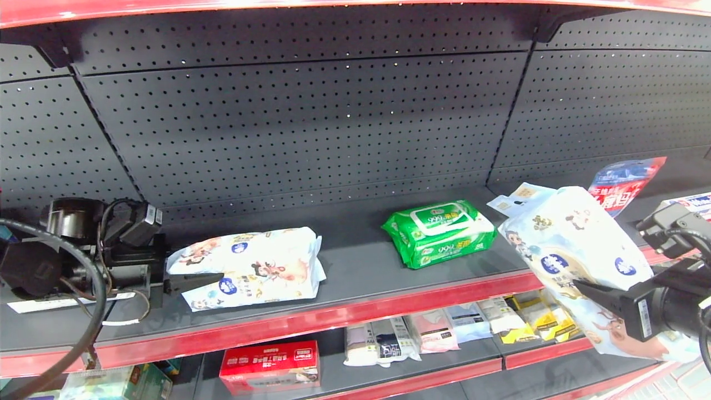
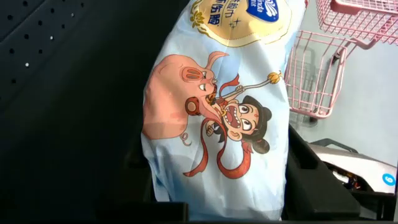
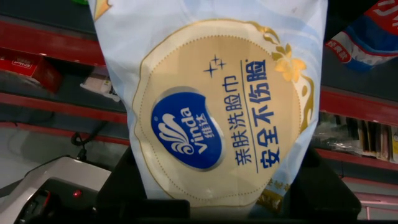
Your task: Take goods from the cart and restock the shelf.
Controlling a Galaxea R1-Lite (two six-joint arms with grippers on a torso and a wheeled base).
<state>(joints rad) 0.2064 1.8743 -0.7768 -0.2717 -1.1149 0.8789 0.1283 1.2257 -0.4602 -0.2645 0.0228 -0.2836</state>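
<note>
**A:** Two packs in play. Where are they?

**B:** Your left claw (image 1: 214, 273) is closed around the flat pack (image 1: 261, 266). It lies on the shelf (image 1: 355, 261) toward the left, well apart from the green wipes (image 1: 439, 228) at the middle.

**A:** And the right?

**B:** Your right claw (image 1: 589, 289) is clamped on the raised pack (image 1: 577, 239), tilted in the air before the shelf's front edge, right of the wipes. The left wrist view shows the pink cart (image 2: 317, 68) beyond the flat pack.

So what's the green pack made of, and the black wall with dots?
Green pack: soft glossy plastic film, by its shine and crimped ends. Black wall: likely painted sheet metal, matte, with even rows of punched holes.
</note>
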